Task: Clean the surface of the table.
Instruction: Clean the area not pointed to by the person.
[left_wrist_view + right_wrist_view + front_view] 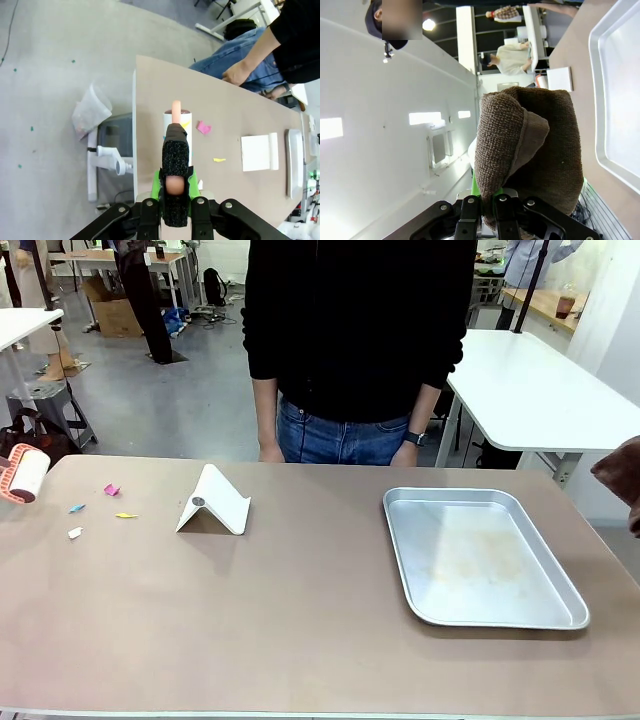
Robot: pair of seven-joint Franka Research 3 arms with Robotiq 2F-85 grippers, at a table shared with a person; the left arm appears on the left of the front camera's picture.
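The left fingers (156,186) grip the salmon-pink handle of a white lint roller (177,120) at the left end of the wide taupe-brown table (300,640), near small coloured paper scraps (111,489). The right fingers (474,189) are clenched on a brown terry cloth (535,145) by the table's right edge, near a silver metal tray (560,618).

We log bright, even overhead light, soft shadows under stand (213,502) and tray (398,552) on the bench (300,640), ceiling panels (426,118) blown out, wrist views bowed at edges.
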